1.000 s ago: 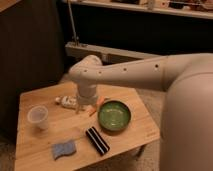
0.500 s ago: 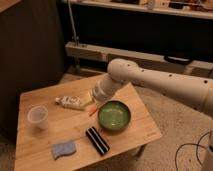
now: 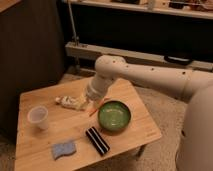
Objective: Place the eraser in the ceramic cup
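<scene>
At the left of the wooden bench (image 3: 35, 150), the ceramic cup (image 3: 39, 118) stands upright with bare wood around it, set in a little from the left edge. Nearer the front edge, a blue sponge (image 3: 64, 149) lies flat, well apart from the cup. Behind them, toward the middle, a white tube (image 3: 69, 102) lies on its side.

The hand (image 3: 88, 104) hangs well above the bench, near the tube's right end, on a wrist that slopes down from the pale arm (image 3: 150, 76). It is released, its jaws spread wide, and it grasps nothing. Whether it touches the tube cannot be told. A thin orange stick (image 3: 93, 112) lies just beside it.

The eraser (image 3: 97, 141) rests flat on the bench in front of the hand, apart from it, slanting toward the front edge between the sponge and the green bowl (image 3: 114, 115). The bowl sits just right of the hand. The widest open wood lies between the cup, the tube and the eraser. The right corner (image 3: 150, 132) beyond the bowl is narrower.
</scene>
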Tool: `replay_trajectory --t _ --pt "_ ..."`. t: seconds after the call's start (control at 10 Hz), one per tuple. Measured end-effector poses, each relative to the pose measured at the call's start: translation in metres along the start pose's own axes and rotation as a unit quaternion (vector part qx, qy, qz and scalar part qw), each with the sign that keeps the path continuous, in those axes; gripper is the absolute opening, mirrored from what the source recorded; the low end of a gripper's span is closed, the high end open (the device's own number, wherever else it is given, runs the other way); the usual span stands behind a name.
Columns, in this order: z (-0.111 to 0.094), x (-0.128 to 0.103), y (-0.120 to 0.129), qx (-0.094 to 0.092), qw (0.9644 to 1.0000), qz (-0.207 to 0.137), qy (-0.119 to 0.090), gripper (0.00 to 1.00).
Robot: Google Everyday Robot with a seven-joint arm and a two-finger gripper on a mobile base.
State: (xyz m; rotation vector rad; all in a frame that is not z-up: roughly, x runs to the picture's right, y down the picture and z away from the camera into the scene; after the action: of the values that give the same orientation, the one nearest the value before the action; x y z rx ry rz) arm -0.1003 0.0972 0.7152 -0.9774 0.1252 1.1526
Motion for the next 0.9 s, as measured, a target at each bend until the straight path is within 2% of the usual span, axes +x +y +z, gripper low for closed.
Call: replay_trajectory --t 0.2,0.3,0.4,0.5,0.7,0.8,0.9 --pt "0.035 0.011 -0.002 0.040 0.9981 -0.002 0.047 0.65" --pt "0.042 0.017 -0.004 0.051 0.9971 -0.003 0.056 0.65" --pt "0.050 0.022 -0.001 0.078 0.9944 -0.015 0.070 0.65" --pt "0.051 0.024 0.004 0.098 0.9919 -0.028 0.076 0.65" --pt "0.052 0.030 0.003 0.122 0.9881 -0.040 0.085 0.65" --pt "0.058 0.036 0.008 0.135 0.9851 -0.048 0.095 0.65" --pt "0.065 0.040 0.009 0.139 0.9841 -0.050 0.098 0.65"
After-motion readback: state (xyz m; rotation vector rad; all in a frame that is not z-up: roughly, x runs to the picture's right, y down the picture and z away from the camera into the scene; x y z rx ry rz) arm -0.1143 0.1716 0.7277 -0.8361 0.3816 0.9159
